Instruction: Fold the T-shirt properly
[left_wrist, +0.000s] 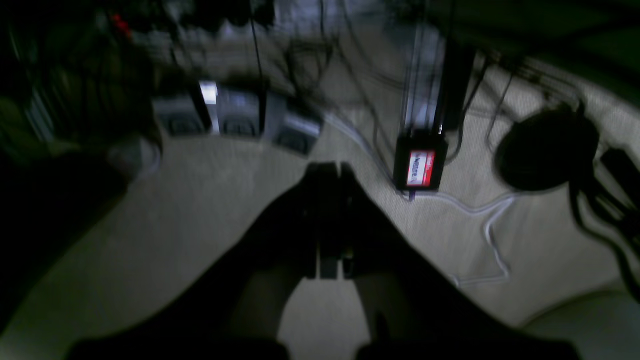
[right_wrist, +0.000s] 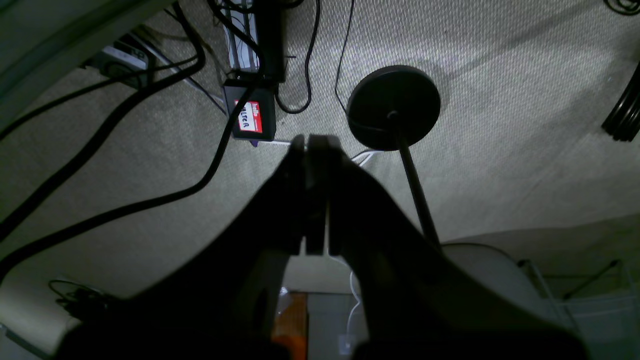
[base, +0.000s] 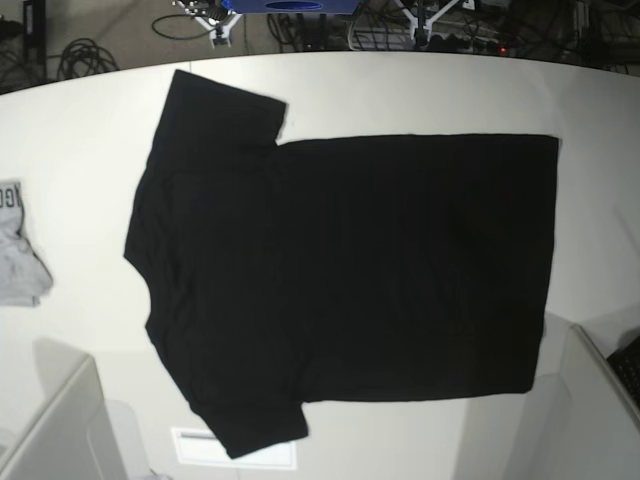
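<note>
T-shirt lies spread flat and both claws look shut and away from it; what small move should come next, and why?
Probably bring one claw, say the left claw, over the table and open it near a sleeve. The T-shirt lies flat and unfolded, while the right claw and the left both hang shut over the floor.

My workspace is a robotics lab: tangled black cables (right_wrist: 125, 150) cross beige woven carpet (right_wrist: 500, 100) beside a large white worktable (base: 420, 95).

Grey garment (base: 20, 250) on white table (base: 420, 95).
</note>
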